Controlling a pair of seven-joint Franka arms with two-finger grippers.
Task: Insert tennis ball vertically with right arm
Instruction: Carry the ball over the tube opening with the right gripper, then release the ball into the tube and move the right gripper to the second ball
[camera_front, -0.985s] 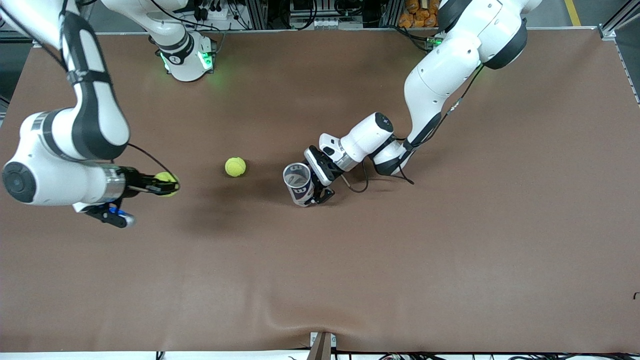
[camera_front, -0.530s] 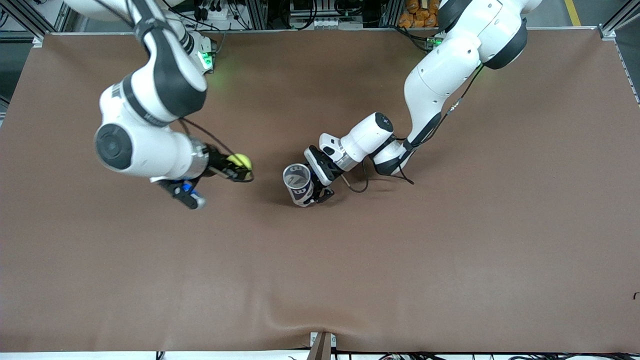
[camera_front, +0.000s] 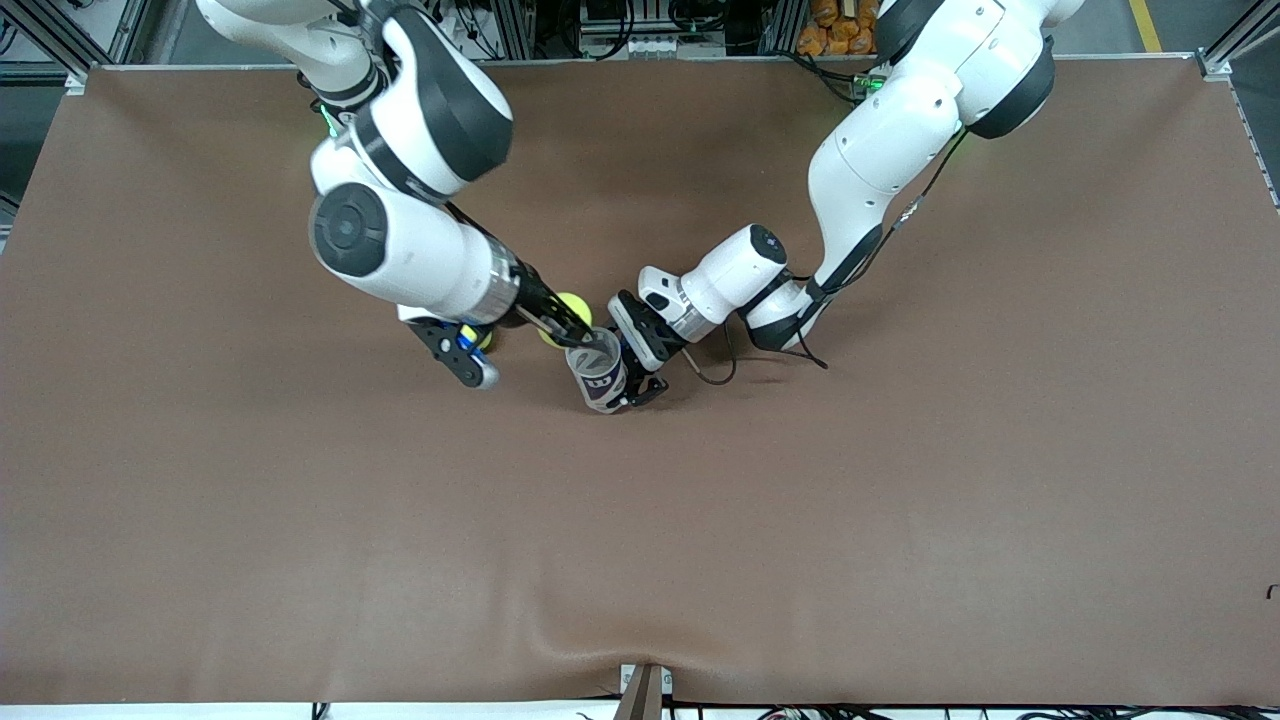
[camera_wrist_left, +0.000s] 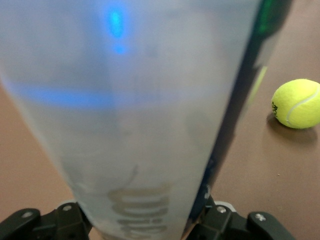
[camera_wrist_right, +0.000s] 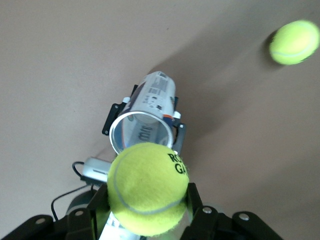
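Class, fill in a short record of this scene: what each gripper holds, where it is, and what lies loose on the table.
right gripper: shut on a tennis ball, over the can's open mouth
left gripper: shut on the clear ball can, holding it upright on the table
loose: second tennis ball, on the table beside the can

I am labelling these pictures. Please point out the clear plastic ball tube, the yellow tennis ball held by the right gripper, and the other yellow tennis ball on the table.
Clear plastic ball tube (camera_wrist_right: 142, 132): right wrist view, its open rim.
Held yellow tennis ball (camera_wrist_right: 148, 186): right wrist view, its middle.
Loose yellow tennis ball (camera_wrist_left: 297, 103): left wrist view, its middle.
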